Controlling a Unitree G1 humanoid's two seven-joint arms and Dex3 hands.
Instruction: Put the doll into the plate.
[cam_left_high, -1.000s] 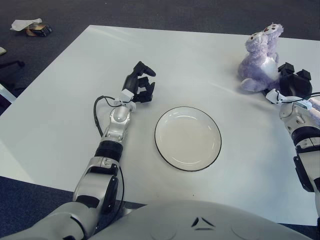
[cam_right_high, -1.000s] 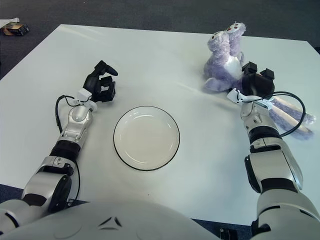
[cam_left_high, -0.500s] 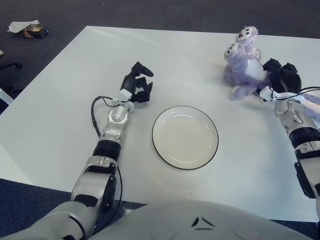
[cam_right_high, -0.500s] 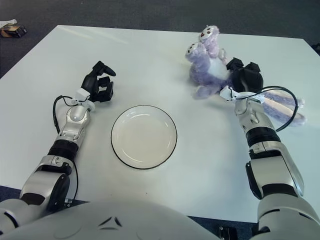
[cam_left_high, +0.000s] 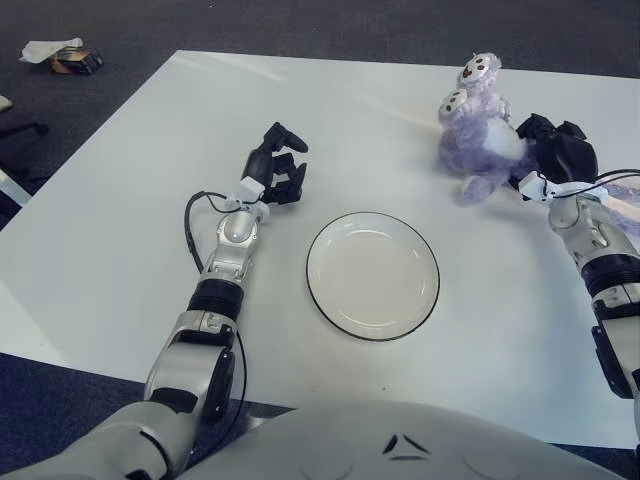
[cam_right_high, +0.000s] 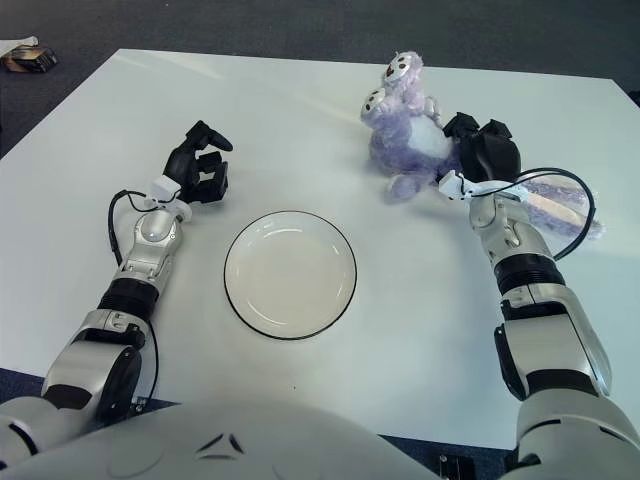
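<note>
Stereo head view of a white table (cam_left_high: 120, 250). Nearest the robot, at the centre of the table, lies the plate (cam_left_high: 373, 276), a shallow white dish with a dark rim, holding nothing; it is the target and stands well apart from both hands. Beyond its left edge the left hand (cam_left_high: 277, 165) hovers or rests near the table surface (contact cannot be judged), its dark fingers curled loosely inward around nothing; it takes no part in the present step and stands clear of the path to the dish. Farther back on the right, the right hand (cam_right_high: 480, 152) is pressed against the flank of the doll (cam_right_high: 401, 128), a lilac plush animal with a white belly, sitting roughly upright and leaning toward the left, its dark-spotted far end turned up toward the camera. The fingers wrap into the plush from the right, so the toy appears grasped, though how deeply they close is hidden by the fur. The hold is lateral, probably because the soft body offers its bulk there and compresses easily. The doll lies beyond and to the right of the plate, not touching it; the transfer is judged to be under way but far from complete. The doll's long pale ears lie behind the right forearm.
</note>
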